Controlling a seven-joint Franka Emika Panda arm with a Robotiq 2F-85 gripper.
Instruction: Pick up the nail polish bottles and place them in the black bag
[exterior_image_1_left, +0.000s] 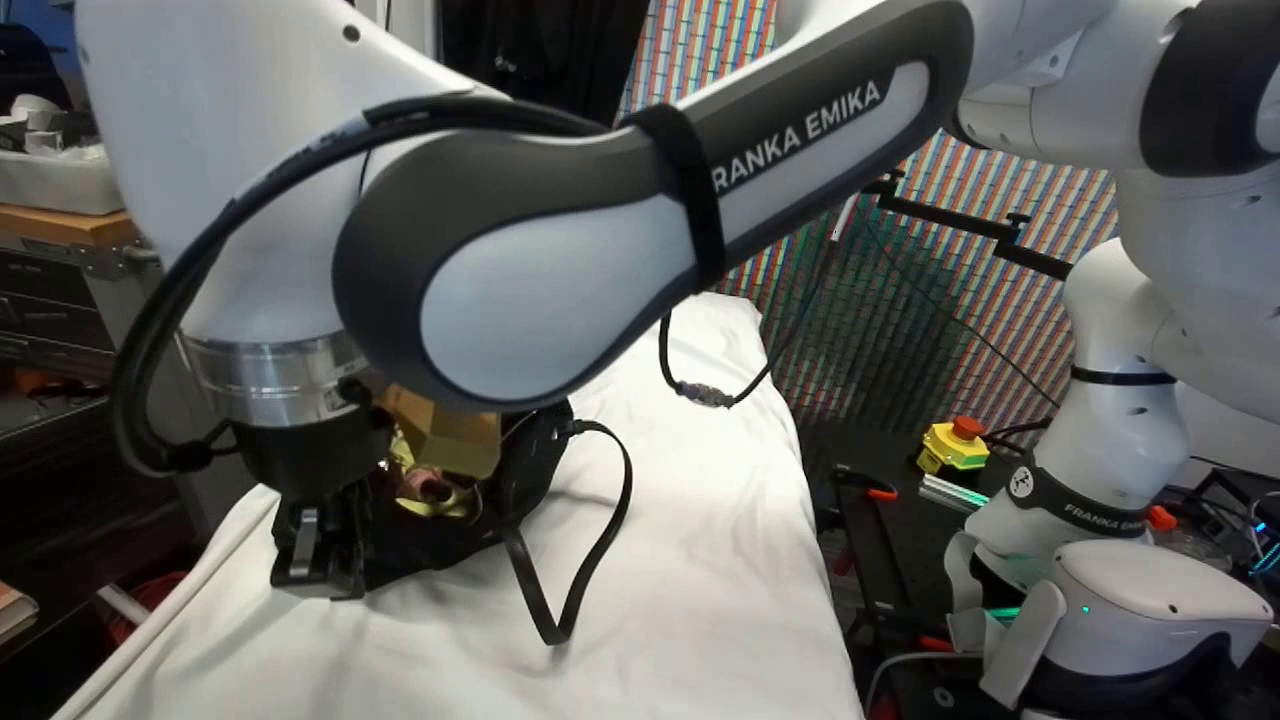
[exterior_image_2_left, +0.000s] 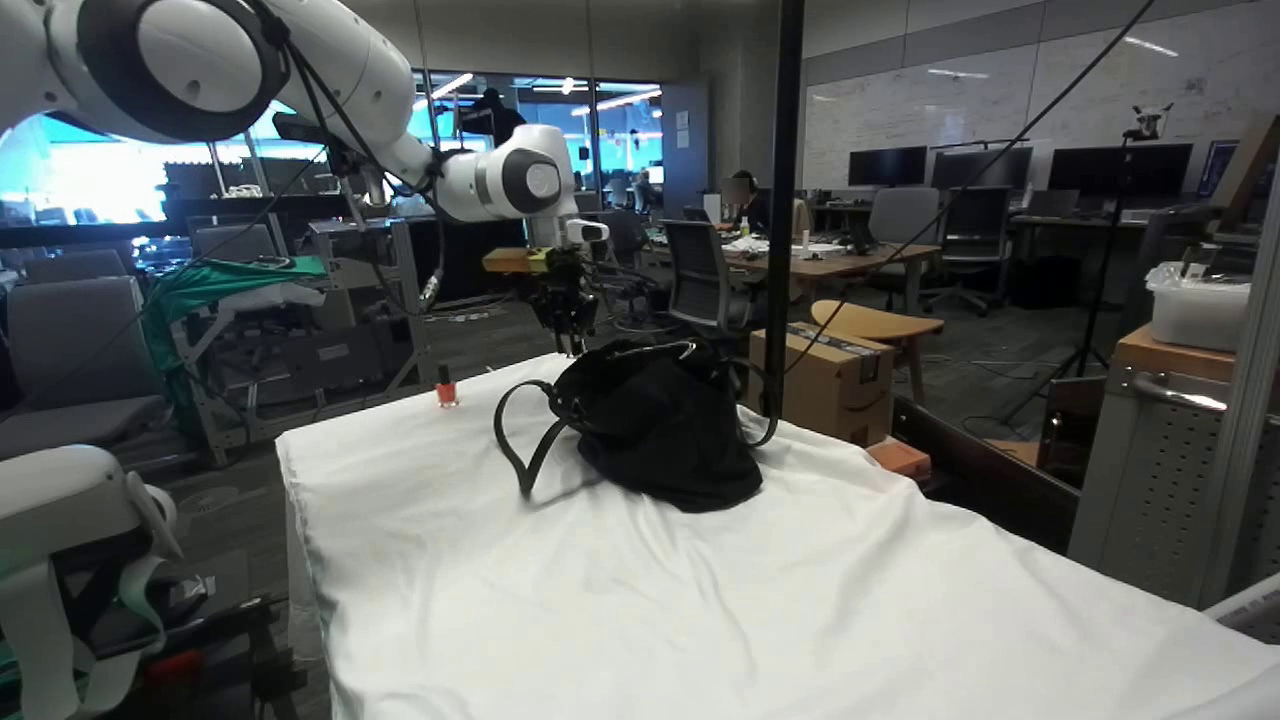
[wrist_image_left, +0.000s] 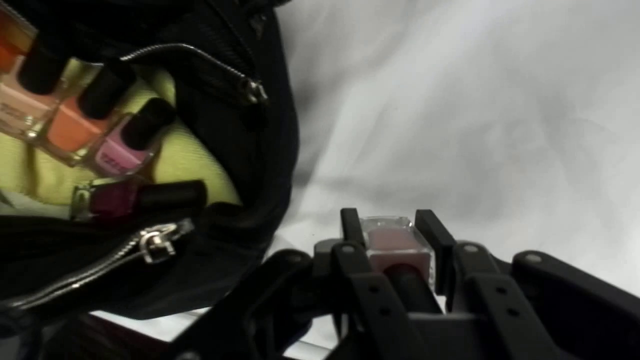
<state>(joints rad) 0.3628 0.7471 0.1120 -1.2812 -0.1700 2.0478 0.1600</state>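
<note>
Nail polish bottles (wrist_image_left: 72, 125) are numbering 6 for sure. 4 are lying in the 1 black handbag (exterior_image_2_left: 660, 440) on yellow-green lining (wrist_image_left: 192, 157): peach, orange, pink & dk red, all w/ blk caps (wrist_image_left: 150, 122). An orange bit (wrist_image_left: 9, 42) at the wrist view's top-left edge is getting cropped; can't tell if another btl is showing there. 1 gripper (wrist_image_left: 390, 227) is clenching 1 dusty pink bottle (wrist_image_left: 397, 260) b/w its 2 fingertips (wrist_image_left: 435, 237), cap pointing back toward gripper base. That btl is sitting just beside the bag, outside its opening, over white cloth (exterior_image_2_left: 700, 600); can't tell if it's touching either. 1 red-orange bottle (exterior_image_2_left: 447, 393) w/ dk cap is standing on the cloth in an exterior view, well apart from gripper & bag. 2 metal zipper pulls (wrist_image_left: 156, 243) are showing on the bag.
</note>
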